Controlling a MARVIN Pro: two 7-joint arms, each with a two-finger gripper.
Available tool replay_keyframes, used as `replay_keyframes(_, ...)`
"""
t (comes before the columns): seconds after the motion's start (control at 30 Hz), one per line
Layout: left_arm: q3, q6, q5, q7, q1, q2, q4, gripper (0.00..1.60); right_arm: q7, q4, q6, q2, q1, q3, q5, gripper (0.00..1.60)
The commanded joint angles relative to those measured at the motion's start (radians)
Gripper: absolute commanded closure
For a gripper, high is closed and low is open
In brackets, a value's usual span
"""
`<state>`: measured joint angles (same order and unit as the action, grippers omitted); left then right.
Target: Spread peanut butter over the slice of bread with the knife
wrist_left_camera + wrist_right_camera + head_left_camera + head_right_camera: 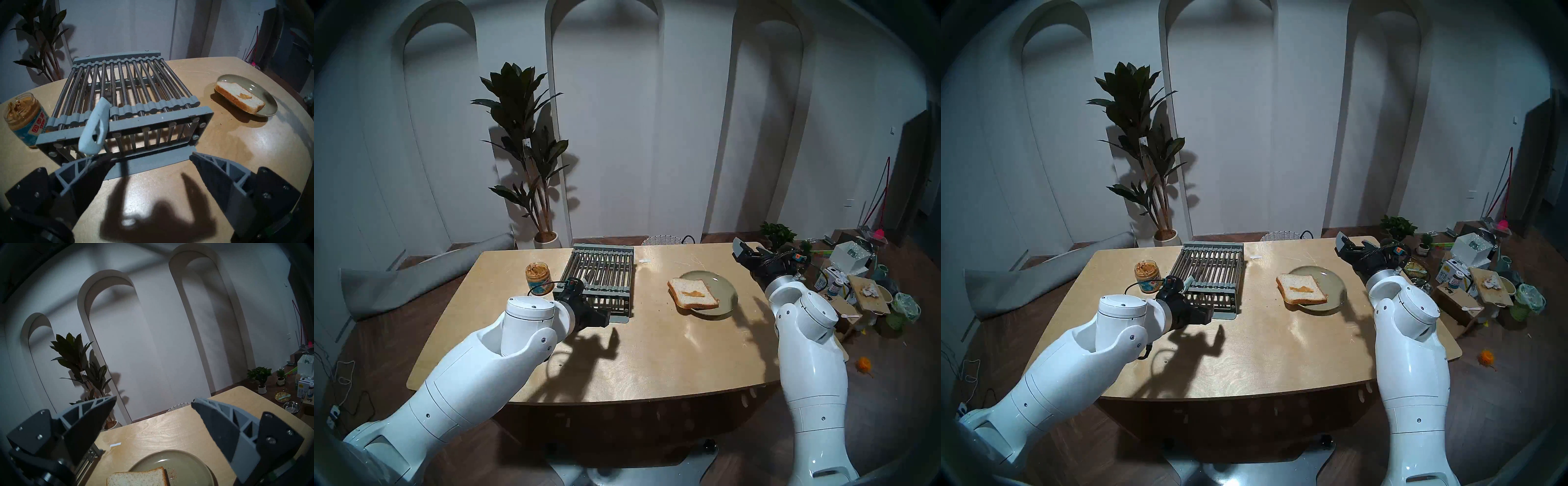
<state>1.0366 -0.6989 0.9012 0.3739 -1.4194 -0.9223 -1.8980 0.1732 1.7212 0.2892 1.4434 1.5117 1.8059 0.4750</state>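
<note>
1. Slice of bread [692, 293]: lies flat on the left part of a pale green plate [726, 288], right of centre in the head view. Overhangs the plate's rim at the lower left. Carries a small tan smear in its middle.
2. Peanut butter [537, 269]: fills an open clear jar [538, 285] with a blue label, left of centre in the head view. Stands upright on the table [653, 356], just left of the rack.
3. Knife [95, 125]: shows left of centre in the left wrist view as a pale handle leaning on the near edge of the grey slatted rack [153, 118]. Lower end sits right by one finger of the left gripper, possibly touching it; too dark there to tell. Blade not made out.
4. Left gripper [150, 155]: hangs over the table just short of the rack's near edge. Jaws spread wide, nothing between them.
5. Right gripper [153, 400]: raised at the right of the head view, up and right of the plate. Jaws spread wide and empty, with the plate and bread low in its wrist view.
6. Tall potted plant [524, 135]: stands against the arched wall, upper left of centre.
</note>
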Motion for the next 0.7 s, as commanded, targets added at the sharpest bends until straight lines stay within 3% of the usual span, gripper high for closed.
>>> replay_keyframes(0.0,0.018,0.022,0.010,0.012,-0.034,0.007,-0.039,0.00,0.006,0.031,0.003,-0.006,-0.004,-0.005,-0.002,0.00)
replay_keyframes(0.2,0.012,0.030,0.014,0.019,-0.044,0.011,-0.048,0.00,0.005,0.036,0.003,-0.006,0.000,-0.004,-0.002,0.00)
replay_keyframes(0.37,0.031,0.065,0.001,0.072,-0.079,0.023,-0.093,0.00,0.006,0.039,0.002,-0.008,0.003,-0.001,0.001,0.00)
replay_keyframes(0.67,0.107,0.198,-0.098,0.181,-0.125,0.083,-0.237,0.00,0.020,0.037,0.013,-0.021,0.002,-0.008,0.006,0.00)
